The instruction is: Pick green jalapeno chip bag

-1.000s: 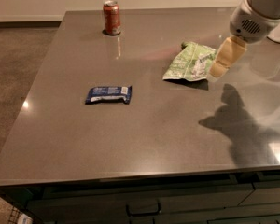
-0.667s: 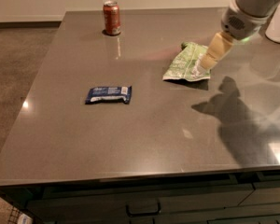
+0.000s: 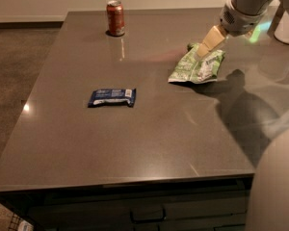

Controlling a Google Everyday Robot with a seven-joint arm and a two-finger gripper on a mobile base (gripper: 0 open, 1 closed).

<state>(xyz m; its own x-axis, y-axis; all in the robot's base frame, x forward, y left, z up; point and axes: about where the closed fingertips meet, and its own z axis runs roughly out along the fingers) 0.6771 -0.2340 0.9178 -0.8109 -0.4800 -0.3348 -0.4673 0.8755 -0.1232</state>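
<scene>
The green chip bag (image 3: 197, 67) lies flat and crumpled on the dark table (image 3: 149, 138), in the upper right of the frame, right of centre. The gripper (image 3: 204, 49) is directly over the bag's upper end, angled down to the left, with its tip over the foil; its height above the foil and contact cannot be confirmed. The gripper is released. The arm (image 3: 245, 6) enters from the upper right corner and casts a shadow on the table right of the bag. Nothing lies between gripper and bag. Item count: one chip bag, one blue wrapped bar (image 3: 111, 97) well apart at centre left, one red can (image 3: 115, 18) upright at the upper left. Compared with the earlier frame, the gripper has shifted left and upward from the bag's right edge; bag, bar and can are unchanged.
</scene>
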